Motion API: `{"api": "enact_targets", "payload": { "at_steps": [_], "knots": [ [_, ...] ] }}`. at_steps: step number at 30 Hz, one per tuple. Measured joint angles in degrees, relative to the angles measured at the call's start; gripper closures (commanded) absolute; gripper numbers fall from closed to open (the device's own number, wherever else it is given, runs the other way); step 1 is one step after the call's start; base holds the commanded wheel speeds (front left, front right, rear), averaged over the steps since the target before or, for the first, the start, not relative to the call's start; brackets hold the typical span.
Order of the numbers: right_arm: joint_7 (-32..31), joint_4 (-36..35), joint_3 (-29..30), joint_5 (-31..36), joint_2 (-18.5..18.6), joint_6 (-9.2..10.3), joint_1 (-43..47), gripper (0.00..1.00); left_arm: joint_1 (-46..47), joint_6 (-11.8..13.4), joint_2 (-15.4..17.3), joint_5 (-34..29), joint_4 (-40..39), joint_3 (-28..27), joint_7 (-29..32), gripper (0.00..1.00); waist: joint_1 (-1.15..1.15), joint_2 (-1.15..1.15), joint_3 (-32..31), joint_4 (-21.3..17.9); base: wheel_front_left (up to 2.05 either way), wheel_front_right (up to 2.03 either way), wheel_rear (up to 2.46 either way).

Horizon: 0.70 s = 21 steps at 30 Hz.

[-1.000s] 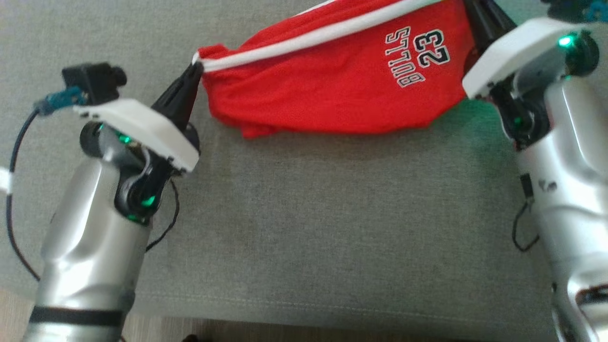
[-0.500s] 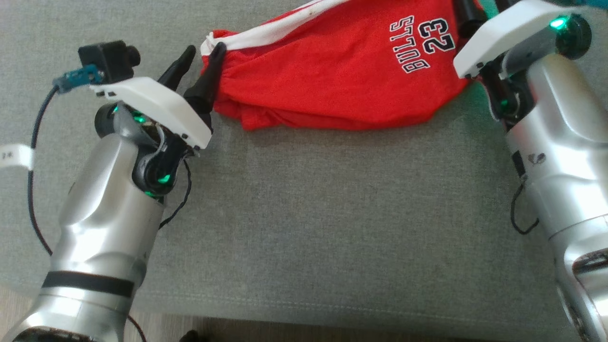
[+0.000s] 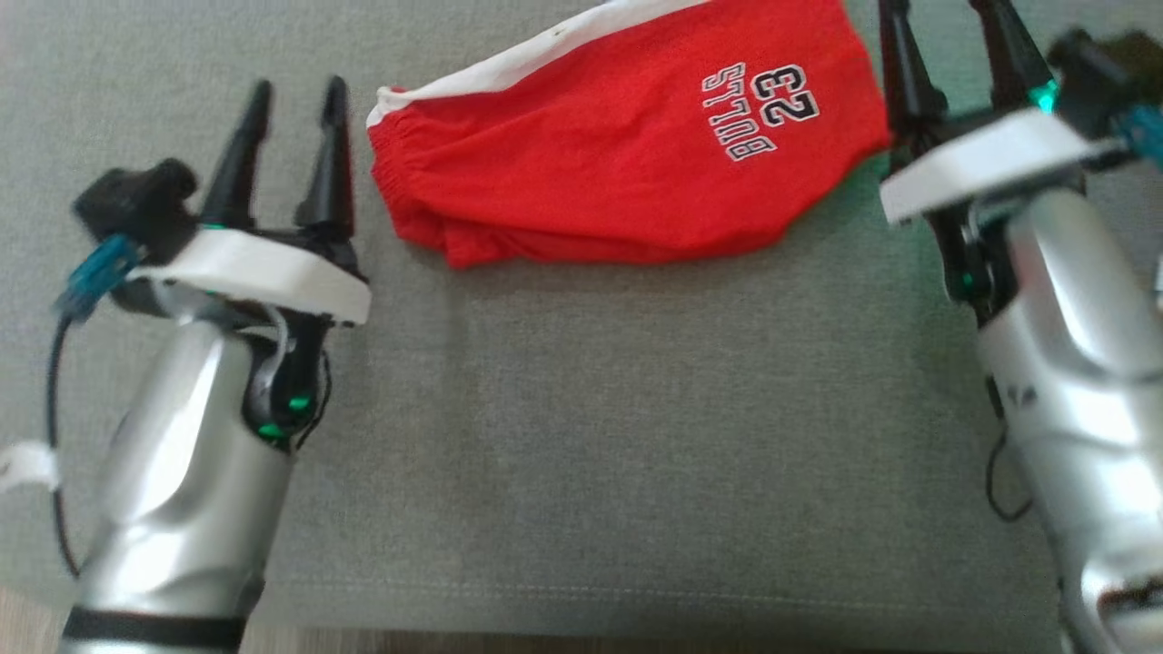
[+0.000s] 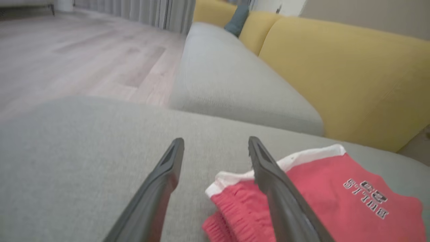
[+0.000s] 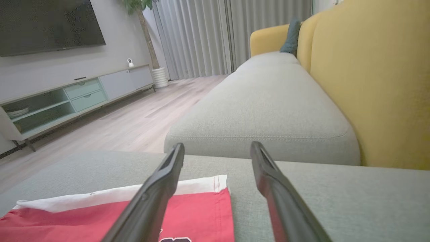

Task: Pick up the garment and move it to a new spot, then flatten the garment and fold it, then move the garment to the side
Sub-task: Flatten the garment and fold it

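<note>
We count one red garment on grey cushion. Our two grippers flank it: left gripper, right gripper, both spread apart, empty.

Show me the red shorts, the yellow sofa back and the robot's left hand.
red fabric shorts (image 3: 581,173): head view, plain middle.
yellow sofa back (image 4: 352,74): left wrist view, front face.
left hand (image 3: 299,86): head view, midway between fingertips.
</note>
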State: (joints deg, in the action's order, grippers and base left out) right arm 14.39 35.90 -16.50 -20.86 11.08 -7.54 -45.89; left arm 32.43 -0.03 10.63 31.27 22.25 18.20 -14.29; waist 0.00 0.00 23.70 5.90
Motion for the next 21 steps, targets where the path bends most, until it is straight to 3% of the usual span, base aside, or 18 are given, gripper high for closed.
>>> {"api": "enact_targets", "payload": {
  "at_steps": [7, 13, 21],
  "knots": [
    [0.00, -11.76, 5.65, 6.42, -3.04, 0.00, 13.32, 0.00, -8.90, 0.62, -0.42, -7.19, -11.48, -5.01, -0.26, 0.00, 0.00, 0.00, -2.71, -1.54, 0.00, 0.00, 0.00],
    [-1.43, -19.40, 10.00, 8.48, -4.85, 0.00, 22.99, 0.00, -15.83, 0.54, -1.82, -10.47, -13.60, -6.49, -0.42, 0.00, 0.00, 0.00, -4.77, -2.35, 0.00, 0.00, 0.00],
    [-5.13, -26.29, 12.61, 10.38, -6.87, 0.00, 30.72, 0.00, -18.30, -0.32, -3.10, -14.51, -13.81, -8.04, -0.42, 0.00, 0.00, 0.00, -5.95, -2.55, 0.00, 0.00, 0.00]
  ]
}}
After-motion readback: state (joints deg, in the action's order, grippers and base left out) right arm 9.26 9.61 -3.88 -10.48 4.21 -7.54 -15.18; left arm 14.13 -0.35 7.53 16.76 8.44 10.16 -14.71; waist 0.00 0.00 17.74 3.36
